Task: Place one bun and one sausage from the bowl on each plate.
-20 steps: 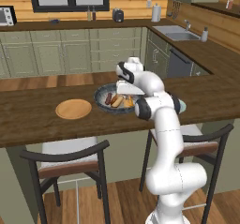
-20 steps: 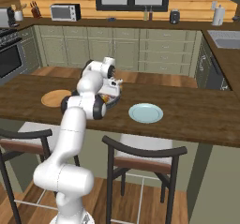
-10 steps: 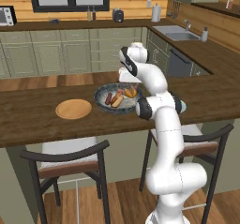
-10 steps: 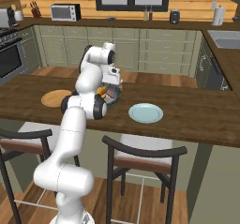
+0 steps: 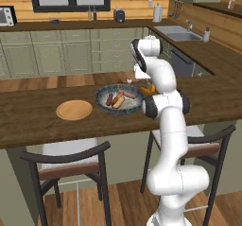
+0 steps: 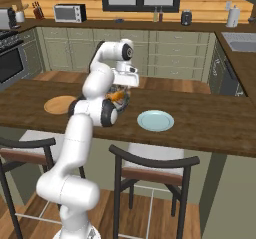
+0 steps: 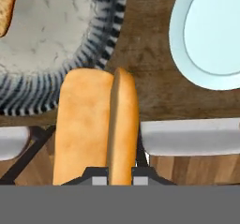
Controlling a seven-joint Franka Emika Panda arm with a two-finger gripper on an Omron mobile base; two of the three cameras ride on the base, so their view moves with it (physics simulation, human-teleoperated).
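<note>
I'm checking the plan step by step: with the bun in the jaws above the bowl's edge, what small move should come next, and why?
Probably carry the bun sideways toward the pale blue-green plate before lowering. The gripper is shut on the bun and holds it over the speckled rim of the bowl and the wooden counter, not over a plate. That plate lies nearest and looks bare, so it seems the natural target.

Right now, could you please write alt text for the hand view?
A split golden bun is held upright between the gripper's fingers, above the wooden counter. The speckled rim of the bowl lies upper left, the pale blue-green plate upper right.
</note>
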